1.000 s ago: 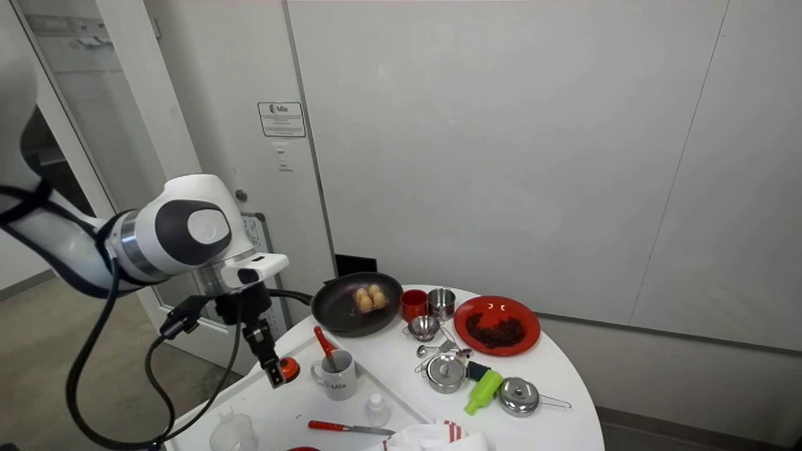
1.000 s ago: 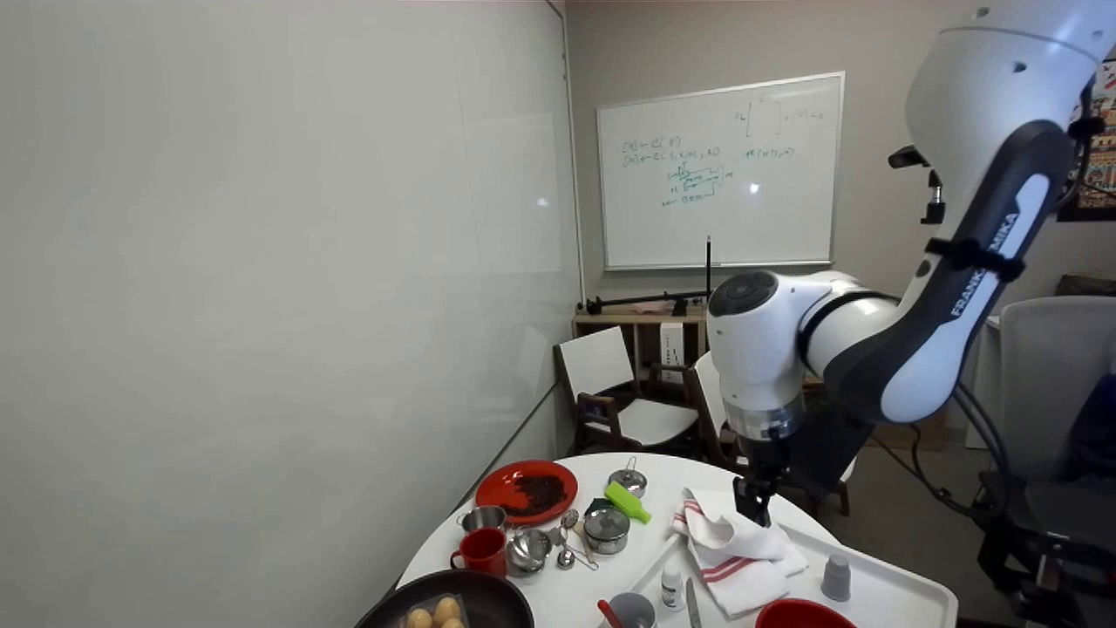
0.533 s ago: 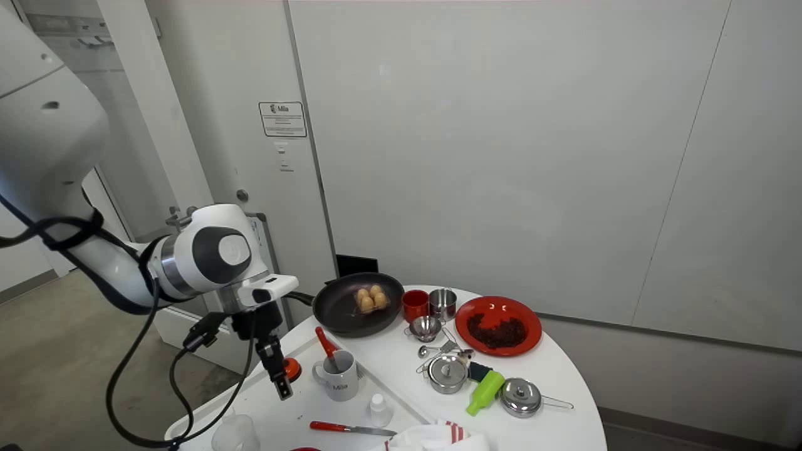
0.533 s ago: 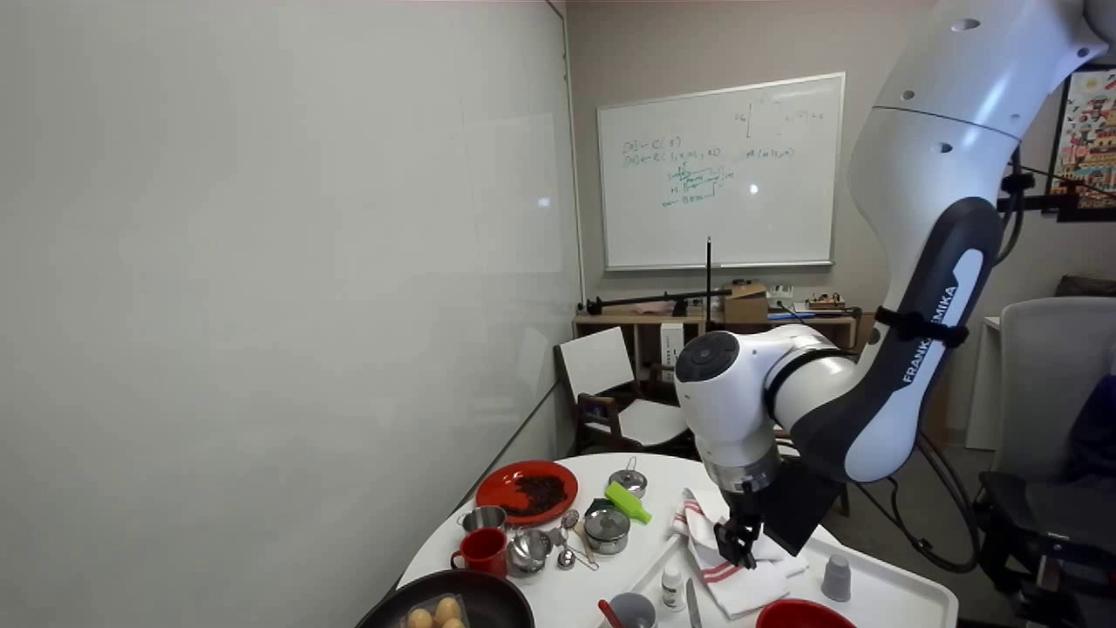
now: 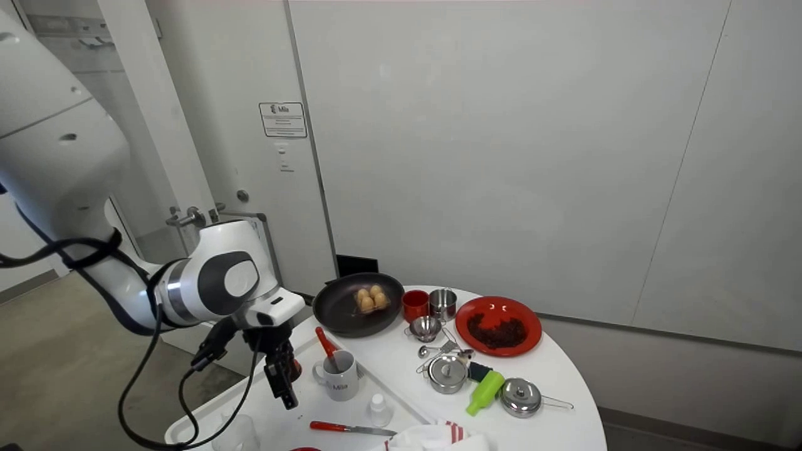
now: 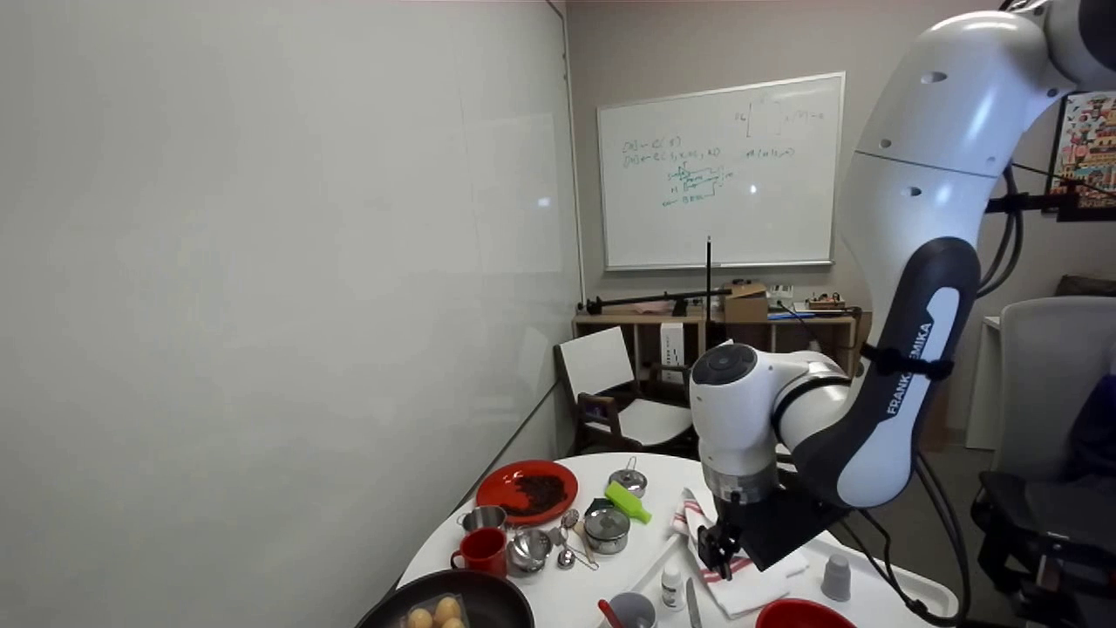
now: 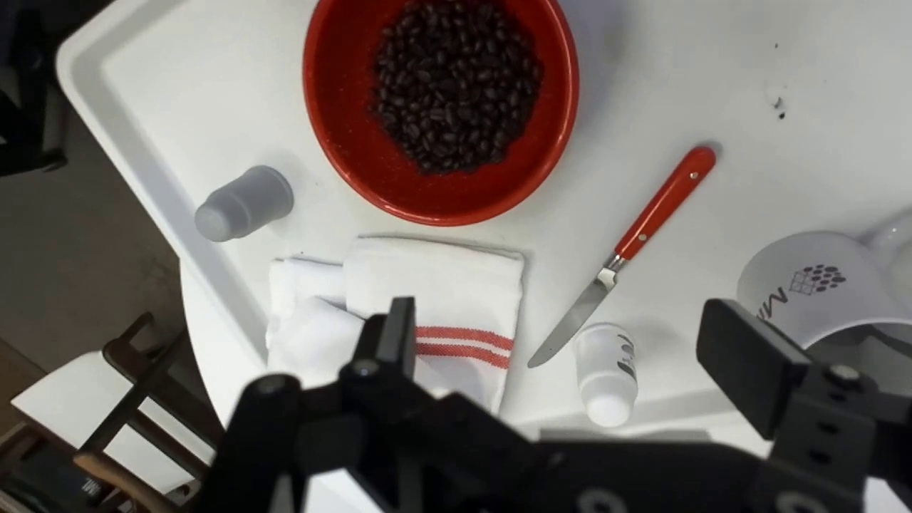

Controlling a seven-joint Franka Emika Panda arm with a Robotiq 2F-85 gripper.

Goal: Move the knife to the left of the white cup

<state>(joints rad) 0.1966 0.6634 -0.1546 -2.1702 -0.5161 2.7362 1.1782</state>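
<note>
The knife, with a red handle [image 7: 662, 206] and a silvery blade [image 7: 577, 313], lies flat on the white tray. It also shows in an exterior view [image 5: 338, 427], and its blade in another exterior view [image 6: 693, 604]. The white cup [image 7: 805, 285] is a mug with dark print; it stands upright on the tray with a red-handled utensil in it, and shows in both exterior views [image 5: 340, 383] [image 6: 634, 602]. My gripper [image 7: 570, 349] is open and empty, above the tray. In the wrist view the knife tip and a small white bottle show between its fingers. In an exterior view the gripper [image 5: 289, 404] hangs left of the cup.
The small white bottle [image 7: 605, 377] stands close beside the blade. A folded towel [image 7: 442, 278] and a red bowl of dark beans [image 7: 442, 203] lie near the knife. A grey cylinder [image 7: 246, 203] stands near the tray's rim. A frying pan [image 5: 332, 313] is behind the cup.
The arm has lowered, and my gripper has come down toward the tray and moved over toward the knife's side. The knife, cup and other objects have not moved.
</note>
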